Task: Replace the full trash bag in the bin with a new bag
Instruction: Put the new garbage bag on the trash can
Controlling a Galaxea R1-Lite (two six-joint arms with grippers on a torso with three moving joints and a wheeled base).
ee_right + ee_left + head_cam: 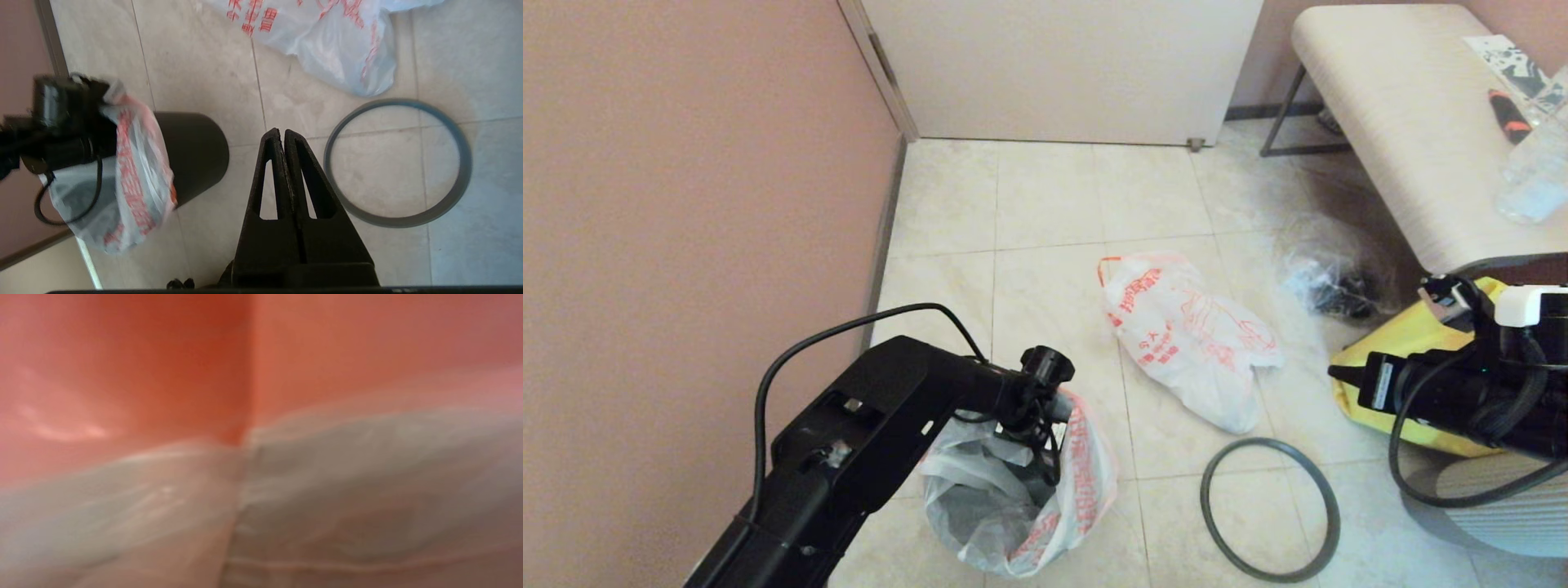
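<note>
The new bag [1045,498], white with red lettering, sits open in the mouth of the black bin [196,151] by the left wall. My left arm's wrist [1045,371] reaches down into the bag's top. Its fingertips are hidden by plastic, and the left wrist view is filled with orange-red handle and whitish film [327,477] pressed close. The full trash bag [1184,335] lies on the tiles further out. The bin's grey hoop [1262,442] lies flat on the floor to the right. My right gripper [282,132] hangs shut and empty above the yellow tote at the right.
A yellow fabric tote [1405,343] and a clear plastic bag with dark contents [1331,282] sit at the right, under a pale bench [1405,122]. The pink wall [686,204] runs along the left and a white door [1062,65] closes the far end.
</note>
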